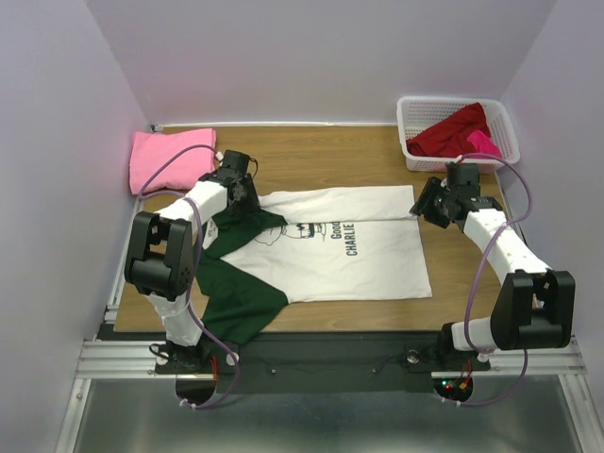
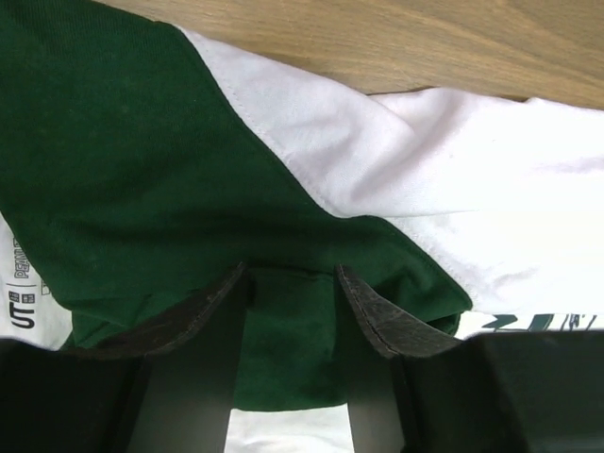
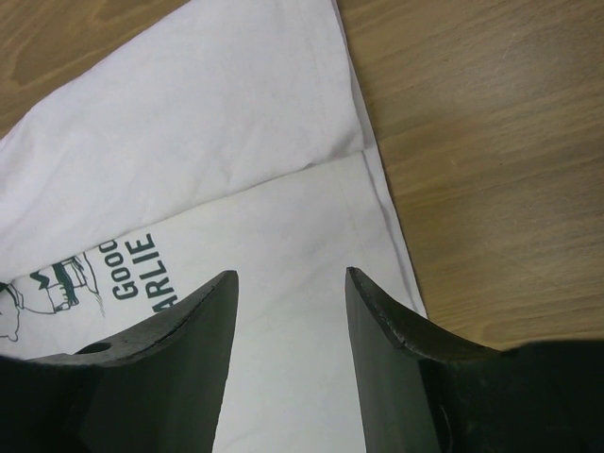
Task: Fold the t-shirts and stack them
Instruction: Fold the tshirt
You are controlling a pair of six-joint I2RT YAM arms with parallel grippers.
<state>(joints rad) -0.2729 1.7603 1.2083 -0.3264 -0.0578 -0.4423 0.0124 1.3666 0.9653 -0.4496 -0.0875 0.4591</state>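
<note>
The white t-shirt [image 1: 349, 250] with dark green sleeves and a black Charlie Brown print lies flat mid-table, its far edge folded over. One green sleeve [image 1: 236, 297] spreads toward the near left. My left gripper [image 1: 247, 196] is at the shirt's far left, open, with its fingertips down on the other green sleeve [image 2: 142, 170]; green cloth shows between its fingers [image 2: 363, 307]. My right gripper [image 1: 423, 203] is open just above the shirt's far right corner, with the white hem [image 3: 377, 189] beside its fingers [image 3: 377, 311]. A folded pink t-shirt [image 1: 170, 156] lies at the far left.
A white lattice basket [image 1: 411, 132] stands at the far right corner and holds a dark red t-shirt [image 1: 458, 127] and a magenta one [image 1: 483, 143]. Purple walls close in the back and sides. Bare wood [image 1: 321, 156] shows behind the shirt.
</note>
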